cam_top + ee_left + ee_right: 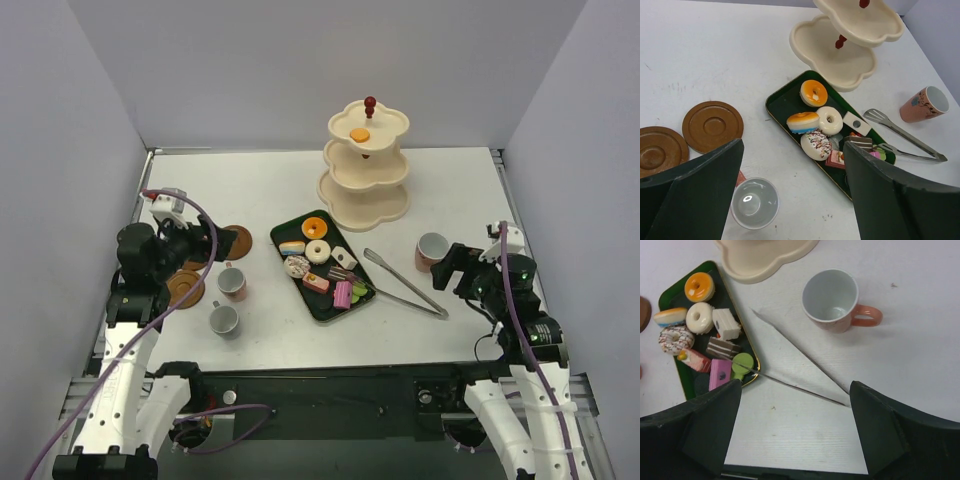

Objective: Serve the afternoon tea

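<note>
Likely at the very start: nothing gripped, with left gripper (pixel 200 245) and right gripper (pixel 452 268) both spread wide and empty. Most sweets (pixel 816 120) lying in the tray (pixel 781 102), one orange piece already on the top tier of the stand (pixel 366 190) behind the tray. Two cups (pixel 232 283) just left of the tray, a third to its right, beyond the tongs (pixel 405 283). Saucers (pixel 712 125) further left of the tray, bare.

For the left side, probably a cup onto a saucer. Come straight down over the cup nearer the tray. Straddle the rim rather than the handle and close gently. Lift clear before crossing, then set down centred in the saucer's recess. Keep off the second cup close by. For the right side, mind the tongs lying between tray and third cup, and avoid sweeping them into either.
</note>
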`<action>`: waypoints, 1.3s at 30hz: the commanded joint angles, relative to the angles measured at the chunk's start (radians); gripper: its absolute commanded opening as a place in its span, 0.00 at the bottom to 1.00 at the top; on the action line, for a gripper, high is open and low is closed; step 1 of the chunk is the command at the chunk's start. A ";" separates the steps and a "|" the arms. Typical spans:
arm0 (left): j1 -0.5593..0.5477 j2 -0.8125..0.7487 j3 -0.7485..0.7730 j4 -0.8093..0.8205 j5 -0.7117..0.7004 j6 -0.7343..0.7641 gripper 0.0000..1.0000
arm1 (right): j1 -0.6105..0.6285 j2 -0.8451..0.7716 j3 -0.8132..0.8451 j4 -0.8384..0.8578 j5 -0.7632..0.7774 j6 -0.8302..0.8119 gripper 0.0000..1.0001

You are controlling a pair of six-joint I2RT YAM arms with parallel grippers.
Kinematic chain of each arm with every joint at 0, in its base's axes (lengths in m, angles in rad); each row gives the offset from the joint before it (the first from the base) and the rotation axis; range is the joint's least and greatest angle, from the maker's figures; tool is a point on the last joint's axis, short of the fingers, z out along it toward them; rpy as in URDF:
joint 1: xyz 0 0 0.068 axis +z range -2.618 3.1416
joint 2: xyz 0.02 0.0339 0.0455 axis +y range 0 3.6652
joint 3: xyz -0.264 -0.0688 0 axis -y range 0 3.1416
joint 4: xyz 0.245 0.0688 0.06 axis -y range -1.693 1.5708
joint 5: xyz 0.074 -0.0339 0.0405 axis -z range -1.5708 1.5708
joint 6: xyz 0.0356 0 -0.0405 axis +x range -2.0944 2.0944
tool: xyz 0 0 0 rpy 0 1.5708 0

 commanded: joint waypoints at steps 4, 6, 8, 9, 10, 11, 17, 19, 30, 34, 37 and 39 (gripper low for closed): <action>-0.018 0.049 0.012 0.035 -0.105 -0.027 0.92 | 0.011 0.029 -0.016 0.122 -0.265 -0.043 0.84; -0.022 0.088 0.041 0.000 -0.105 0.005 0.92 | 0.031 0.067 -0.019 0.122 -0.281 -0.047 0.81; -0.045 0.118 0.080 -0.015 -0.135 -0.003 0.92 | 0.080 0.110 -0.021 0.115 -0.266 -0.067 0.76; -0.077 0.128 0.102 -0.015 -0.164 -0.001 0.92 | 0.103 0.124 -0.027 0.113 -0.250 -0.073 0.74; -0.097 0.145 0.140 -0.015 -0.187 -0.001 0.92 | 0.166 0.155 -0.027 0.110 -0.192 -0.081 0.74; -0.157 0.170 0.169 -0.014 -0.247 0.008 0.92 | 0.198 0.172 -0.029 0.108 -0.163 -0.086 0.74; -0.250 0.290 0.274 0.102 -0.180 0.055 0.92 | 0.444 0.444 0.019 0.136 -0.081 -0.153 0.74; -0.215 0.293 0.216 0.161 -0.131 0.057 0.92 | 0.490 0.540 0.033 0.169 -0.039 -0.168 0.74; -0.211 0.201 0.170 0.106 -0.241 0.138 0.93 | 0.502 0.808 0.089 0.208 -0.051 -0.408 0.58; -0.211 0.233 0.176 0.106 -0.207 0.121 0.93 | 0.498 0.836 0.088 0.237 -0.049 -0.455 0.56; -0.210 0.247 0.186 0.094 -0.200 0.120 0.93 | 0.496 0.877 0.103 0.257 -0.064 -0.481 0.49; -0.211 0.248 0.188 0.087 -0.204 0.120 0.93 | 0.498 0.902 0.114 0.266 -0.066 -0.497 0.42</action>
